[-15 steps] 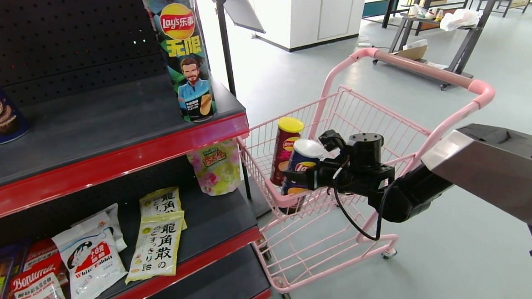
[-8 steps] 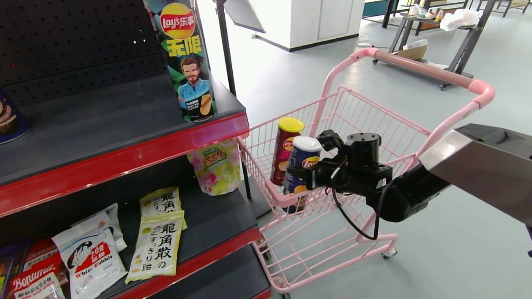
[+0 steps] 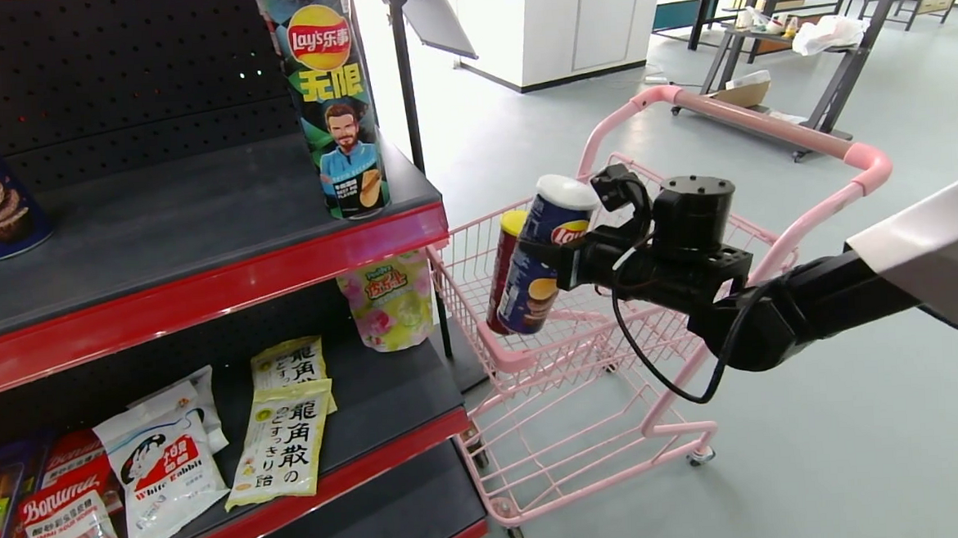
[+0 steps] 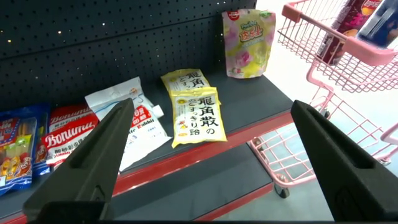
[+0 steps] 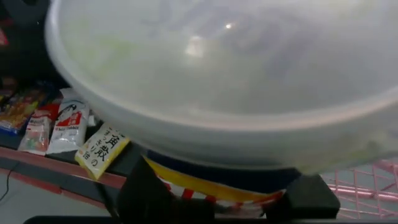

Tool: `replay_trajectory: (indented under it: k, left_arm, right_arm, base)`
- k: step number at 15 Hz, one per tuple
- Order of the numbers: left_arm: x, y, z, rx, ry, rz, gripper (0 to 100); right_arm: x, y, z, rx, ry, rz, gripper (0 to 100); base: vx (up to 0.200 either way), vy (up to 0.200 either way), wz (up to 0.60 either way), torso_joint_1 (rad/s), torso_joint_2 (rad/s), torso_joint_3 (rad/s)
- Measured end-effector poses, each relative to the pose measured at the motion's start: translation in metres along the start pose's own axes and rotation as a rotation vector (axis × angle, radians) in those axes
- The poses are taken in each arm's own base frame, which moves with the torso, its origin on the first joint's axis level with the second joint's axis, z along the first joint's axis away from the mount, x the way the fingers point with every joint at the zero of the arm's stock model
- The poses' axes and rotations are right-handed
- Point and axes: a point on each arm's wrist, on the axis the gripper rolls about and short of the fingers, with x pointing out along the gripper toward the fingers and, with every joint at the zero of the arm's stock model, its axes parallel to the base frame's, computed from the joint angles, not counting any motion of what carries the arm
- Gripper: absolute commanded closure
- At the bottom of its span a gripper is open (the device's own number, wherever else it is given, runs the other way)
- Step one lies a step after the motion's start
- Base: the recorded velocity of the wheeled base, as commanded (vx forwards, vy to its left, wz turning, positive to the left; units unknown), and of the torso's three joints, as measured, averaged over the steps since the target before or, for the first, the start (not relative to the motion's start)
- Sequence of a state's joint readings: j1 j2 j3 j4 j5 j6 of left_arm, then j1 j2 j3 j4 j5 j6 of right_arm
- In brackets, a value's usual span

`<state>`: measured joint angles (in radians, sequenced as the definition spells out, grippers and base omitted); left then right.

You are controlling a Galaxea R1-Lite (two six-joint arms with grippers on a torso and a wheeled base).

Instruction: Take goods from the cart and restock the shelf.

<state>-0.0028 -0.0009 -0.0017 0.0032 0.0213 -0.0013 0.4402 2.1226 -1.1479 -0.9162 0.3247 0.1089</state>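
The right hand [image 3: 548, 263] is closed on a blue cylindrical chip can with a white plastic lid [image 3: 529, 295], with the fingers pressed against the can's sides. The can is held tilted, lid uppermost, in the air above the shelf-side corner of the pink wire shopping cart [image 3: 767, 127]. Just behind it, a red chip can with a yellow lid [image 3: 500, 292] is stood upright inside the cart. The left hand [image 4: 205, 168] is held with its fingers spread wide before the lower board of the black shelf with red edges [image 3: 201, 293], on which flat snack bags [image 3: 166, 474] are laid. A tall green-and-black chip can [image 3: 335, 104] is stood at the upper board's corner.
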Motion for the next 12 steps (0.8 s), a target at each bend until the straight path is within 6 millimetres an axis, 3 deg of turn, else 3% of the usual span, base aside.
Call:
replay_trajectory:
  k: [3,6,8,12]
  left_arm:
    - [0.0,0.0,0.0,0.0,0.0,0.0,0]
    - [0.0,0.0,0.0,0.0,0.0,0.0,0]
    - [0.0,0.0,0.0,0.0,0.0,0.001,0]
    - [0.0,0.0,0.0,0.0,0.0,0.0,0]
  right_arm:
    - [-0.023,0.011,0.039,-0.016,-0.041,-0.006,100]
    - [-0.069,0.037,0.075,-0.022,-0.032,0.009,100]
    - [-0.102,0.06,0.074,-0.038,0.001,0.029,100]
    - [-0.159,0.089,0.027,-0.06,0.155,-0.024,100]
  base:
    - [0.0,0.0,0.0,0.0,0.0,0.0]
    - [0.0,0.0,0.0,0.0,0.0,0.0]
    - [0.0,0.0,0.0,0.0,0.0,0.0]
    - [0.0,0.0,0.0,0.0,0.0,0.0]
